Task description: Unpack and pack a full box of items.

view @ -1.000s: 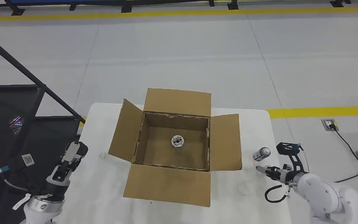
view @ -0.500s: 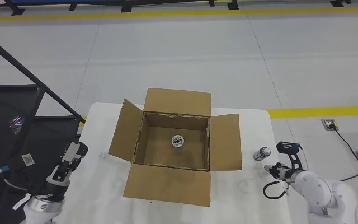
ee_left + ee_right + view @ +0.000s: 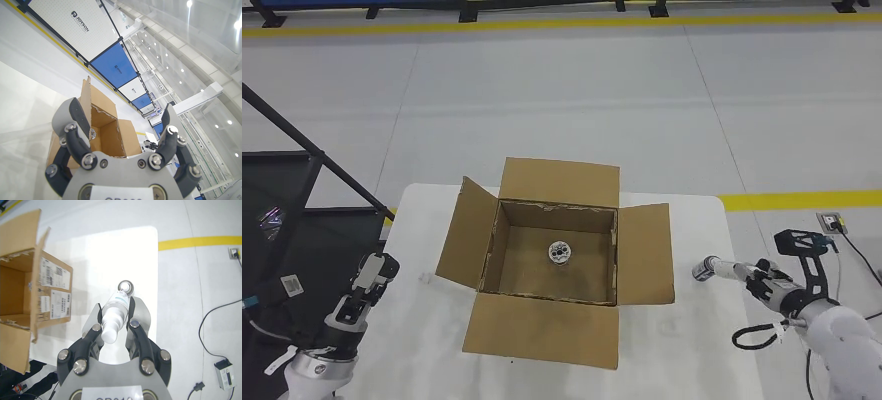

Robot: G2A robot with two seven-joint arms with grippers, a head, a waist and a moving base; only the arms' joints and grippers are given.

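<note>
My right gripper (image 3: 115,308) is clamped on a white bottle (image 3: 113,317), its fingers (image 3: 132,306) pressing the body from both sides; the cap end points back toward the wrist and the base points outward over the white counter (image 3: 117,256). Just past that base a small can (image 3: 125,287) stands upright on the counter; I cannot tell whether bottle and can touch. From the top view this gripper (image 3: 747,272) sits near the counter's right edge, with the bottle (image 3: 725,268) reaching toward the box.

The cardboard box (image 3: 542,345) stands in the middle of the counter with all four flaps folded outward; a small round thing (image 3: 559,250) lies on its floor near the far wall. The bottle and the can are outside the box, to its right, beside the right flap.

My left gripper (image 3: 122,108) has its fingers spread wide apart with nothing between them; it hangs off the counter's left edge (image 3: 375,272), well apart from the box (image 3: 111,136), and points upward, past it.
</note>
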